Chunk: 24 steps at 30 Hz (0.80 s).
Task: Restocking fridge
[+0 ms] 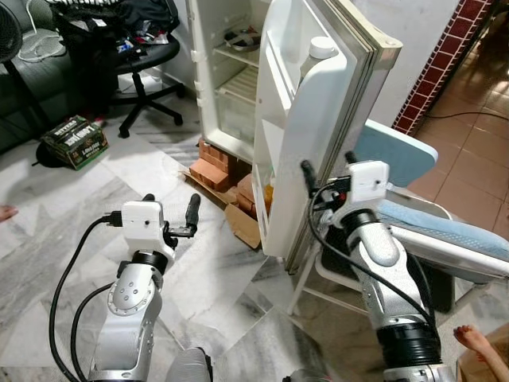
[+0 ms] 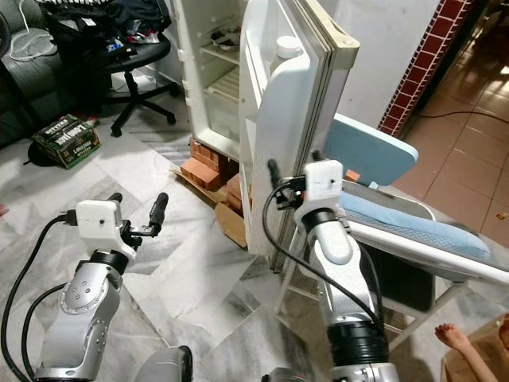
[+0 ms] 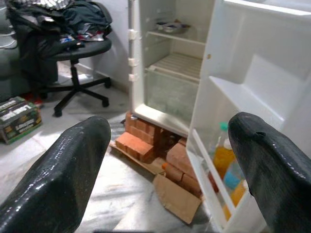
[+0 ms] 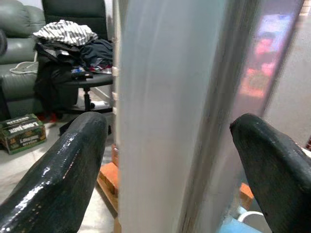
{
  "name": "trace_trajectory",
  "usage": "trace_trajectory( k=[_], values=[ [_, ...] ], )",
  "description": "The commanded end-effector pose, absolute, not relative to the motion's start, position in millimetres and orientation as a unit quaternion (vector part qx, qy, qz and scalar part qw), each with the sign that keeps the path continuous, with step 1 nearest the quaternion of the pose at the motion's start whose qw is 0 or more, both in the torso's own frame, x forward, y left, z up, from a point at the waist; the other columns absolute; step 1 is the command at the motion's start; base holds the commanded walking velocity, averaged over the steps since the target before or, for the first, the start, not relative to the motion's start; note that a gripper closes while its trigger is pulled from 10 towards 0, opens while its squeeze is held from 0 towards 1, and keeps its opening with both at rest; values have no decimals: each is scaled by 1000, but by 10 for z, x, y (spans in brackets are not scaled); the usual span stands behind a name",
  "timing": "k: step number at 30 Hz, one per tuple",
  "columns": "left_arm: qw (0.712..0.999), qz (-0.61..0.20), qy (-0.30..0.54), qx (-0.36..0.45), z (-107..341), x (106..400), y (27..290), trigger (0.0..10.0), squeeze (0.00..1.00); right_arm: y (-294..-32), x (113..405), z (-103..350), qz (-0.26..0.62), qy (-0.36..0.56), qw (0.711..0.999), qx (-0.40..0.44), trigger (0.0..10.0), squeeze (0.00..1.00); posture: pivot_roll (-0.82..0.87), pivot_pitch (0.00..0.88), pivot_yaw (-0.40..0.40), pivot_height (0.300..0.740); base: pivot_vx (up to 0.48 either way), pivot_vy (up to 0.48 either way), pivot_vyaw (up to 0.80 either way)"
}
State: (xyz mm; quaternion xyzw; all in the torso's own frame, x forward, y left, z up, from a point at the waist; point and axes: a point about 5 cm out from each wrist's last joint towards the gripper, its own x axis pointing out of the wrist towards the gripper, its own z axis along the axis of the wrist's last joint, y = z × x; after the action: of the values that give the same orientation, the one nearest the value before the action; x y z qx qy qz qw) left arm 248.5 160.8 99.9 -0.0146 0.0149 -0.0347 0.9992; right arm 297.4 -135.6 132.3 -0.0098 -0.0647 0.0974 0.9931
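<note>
White fridge [image 1: 231, 79] stands open on bricks [image 1: 213, 163], its door [image 1: 318, 135] swung out toward the robot; a white-capped jug [image 1: 320, 52] sits in the door's top rack, coloured bottles [image 3: 224, 160] in the low door rack; a metal bowl [image 3: 170, 26] on an upper shelf inside; right arm raised and bent, forearm angled up, right gripper [image 1: 326, 179] at the door's outer edge, fingers spread with the edge between them in the right wrist view, one finger [image 4: 58, 170] on the inner side, the other on the outer side, contact cannot be told; left arm bent at the elbow, forearm upright, left gripper [image 1: 169, 213] held over the marble floor [image 1: 95, 207], well apart from the fridge, fingers [image 3: 63, 174] released and wide, holding nothing; flattened cardboard [image 1: 242, 224] lies by the bricks; black office chair [image 1: 139, 60] piled with clothes stands left of the fridge; green box [image 1: 75, 142] on the floor near it; blue-cushioned chair [image 1: 429, 207] sits behind the right arm.
</note>
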Motion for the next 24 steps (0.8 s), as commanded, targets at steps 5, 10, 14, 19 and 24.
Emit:
trace_trajectory(
  k=[5,10,14,19,24],
  values=[
    [999,-35,14,-12,1009,2455,1633,10000,0,-1412,2896,1371,75,-77,994,-14,10000,0,56,74,-62,740,148,0,0],
    [999,-38,14,-10,1005,2450,1625,10000,0,-1468,2816,1353,54,-75,995,-22,10000,0,52,75,-62,740,285,0,0],
    [999,-36,17,-8,997,2434,1646,10000,0,-1581,2707,1338,6,-69,997,-34,10000,0,53,78,-68,740,298,0,0],
    [999,-33,17,-8,1005,2408,1676,10000,0,-1705,2560,1278,-32,-52,997,-49,10000,0,49,84,-67,740,305,0,0],
    [999,-31,30,-9,973,2384,1688,10000,0,-1757,2418,1181,-51,-27,997,-55,10000,0,43,89,-62,740,183,0,0]
  ],
)
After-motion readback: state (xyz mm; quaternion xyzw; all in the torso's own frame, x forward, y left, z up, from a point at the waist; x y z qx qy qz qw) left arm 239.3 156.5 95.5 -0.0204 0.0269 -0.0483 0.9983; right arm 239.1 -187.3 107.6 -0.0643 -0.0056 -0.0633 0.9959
